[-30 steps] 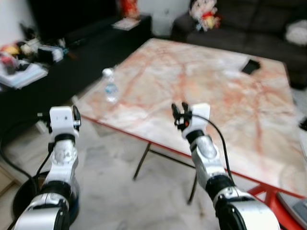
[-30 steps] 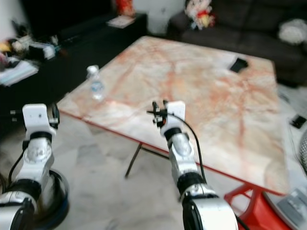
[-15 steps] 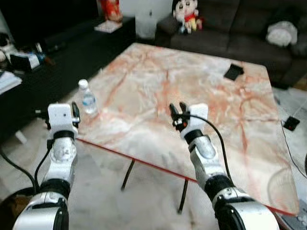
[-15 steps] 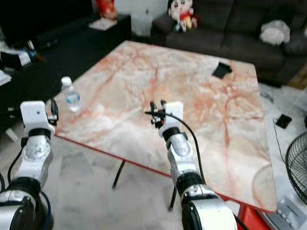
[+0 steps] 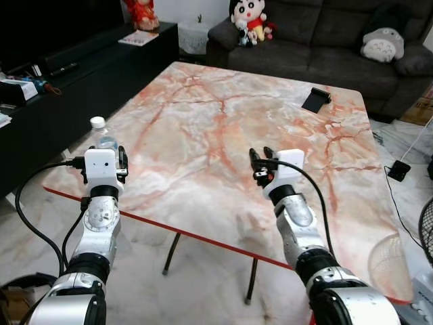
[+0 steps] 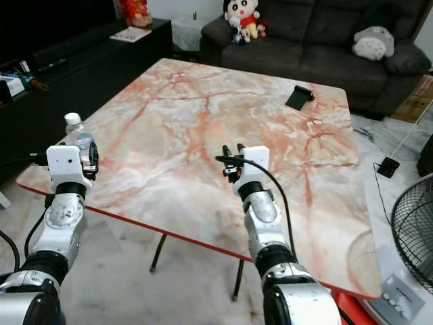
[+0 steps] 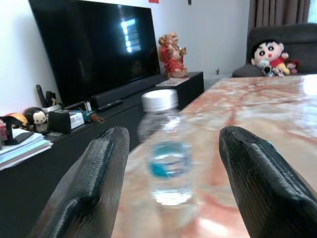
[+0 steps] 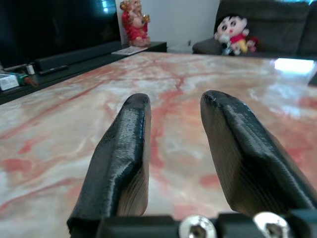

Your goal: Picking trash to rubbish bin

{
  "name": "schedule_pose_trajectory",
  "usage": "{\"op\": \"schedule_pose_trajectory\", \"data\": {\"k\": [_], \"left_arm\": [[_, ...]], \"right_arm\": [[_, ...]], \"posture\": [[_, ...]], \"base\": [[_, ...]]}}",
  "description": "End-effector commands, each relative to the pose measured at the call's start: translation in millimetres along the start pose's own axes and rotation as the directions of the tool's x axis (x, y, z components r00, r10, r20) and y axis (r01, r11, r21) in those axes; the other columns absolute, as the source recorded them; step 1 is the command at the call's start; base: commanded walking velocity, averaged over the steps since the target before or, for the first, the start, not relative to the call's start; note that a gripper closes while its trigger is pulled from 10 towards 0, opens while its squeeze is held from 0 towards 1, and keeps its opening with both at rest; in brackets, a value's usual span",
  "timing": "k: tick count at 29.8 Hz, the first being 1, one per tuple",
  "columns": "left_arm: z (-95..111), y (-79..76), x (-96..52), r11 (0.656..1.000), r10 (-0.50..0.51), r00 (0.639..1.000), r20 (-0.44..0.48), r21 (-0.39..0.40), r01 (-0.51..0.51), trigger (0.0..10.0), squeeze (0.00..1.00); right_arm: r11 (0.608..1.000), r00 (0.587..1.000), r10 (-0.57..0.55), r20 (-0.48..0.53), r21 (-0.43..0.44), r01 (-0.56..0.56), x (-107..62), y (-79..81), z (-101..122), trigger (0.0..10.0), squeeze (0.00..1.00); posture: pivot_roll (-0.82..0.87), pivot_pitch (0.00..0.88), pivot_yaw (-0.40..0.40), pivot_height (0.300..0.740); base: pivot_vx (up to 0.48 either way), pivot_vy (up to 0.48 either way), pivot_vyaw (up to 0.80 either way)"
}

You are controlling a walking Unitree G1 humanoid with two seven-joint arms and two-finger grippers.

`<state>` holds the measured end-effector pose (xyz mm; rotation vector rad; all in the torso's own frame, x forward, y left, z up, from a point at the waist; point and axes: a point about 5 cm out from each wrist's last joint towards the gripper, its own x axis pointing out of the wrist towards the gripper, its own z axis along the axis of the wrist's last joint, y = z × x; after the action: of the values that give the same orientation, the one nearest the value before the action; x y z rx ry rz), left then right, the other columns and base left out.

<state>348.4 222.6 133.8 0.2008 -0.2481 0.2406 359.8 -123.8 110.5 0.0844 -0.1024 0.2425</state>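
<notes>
Marble table [image 5: 223,135] bears a clear, white-capped bottle [image 7: 166,153] (blue label) before the spread left hand [image 7: 171,183].

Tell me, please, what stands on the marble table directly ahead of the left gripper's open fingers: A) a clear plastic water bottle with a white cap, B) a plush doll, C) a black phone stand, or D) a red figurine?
A: the left wrist view frames the clear plastic water bottle with a white cap between the left gripper's spread fingers, upright on the pink marble table.

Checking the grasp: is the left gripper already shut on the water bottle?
No, the left gripper is open, its fingers apart, with the water bottle standing beyond them.
</notes>
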Motion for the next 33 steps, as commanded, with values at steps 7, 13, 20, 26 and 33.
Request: {"op": "schedule_pose_trajectory", "data": {"k": [7,13,20,26,33], "left_arm": [[3,4.3,2.1,1.0,0.012,1.0,0.008,-0.007,-0.012,10.0,0.0],[3,3.3,3.2,1.0,-0.001,1.0,0.006,0.004,0.001,10.0,0.0],[4,-3.5,1.6,0.999,-0.033,0.999,0.015,-0.003,0.034,10.0,0.0],[4,-13.3,0.7,0.997,-0.072,0.997,0.01,0.006,0.072,10.0,0.0],[7,-16.1,2.1,0.995,-0.098,0.995,0.02,-0.006,0.098,10.0,0.0]], "right_arm": [[0.999,1.0,0.022,0.012,0.022,-0.023,3.0,8.7,2,10.0,0.0],[1.0,1.0,0.024,0.006,0.008,-0.024,3.3,8.4,2,10.0,0.0],[1.0,1.0,0.023,0.006,0.01,-0.023,2.4,9.4,1,10.0,0.0],[1.0,1.0,0.025,0.004,0.007,-0.025,2.0,10.7,0,10.0,0.0],[1.0,1.0,0.029,0.008,0.001,-0.029,3.2,11.5,2,10.0,0.0]], "posture": [[0.05,0.003,-0.048,0.74],[0.05,0.0,-0.046,0.74],[0.05,0.0,-0.043,0.74],[0.05,0.0,-0.038,0.74],[0.05,0.0,-0.038,0.74]], "base": [[0.0,0.48,0.0],[0.0,0.386,-0.52],[0.0,0.0,0.0],[0.0,0.0,0.0],[0.301,0.0,0.0]]}}
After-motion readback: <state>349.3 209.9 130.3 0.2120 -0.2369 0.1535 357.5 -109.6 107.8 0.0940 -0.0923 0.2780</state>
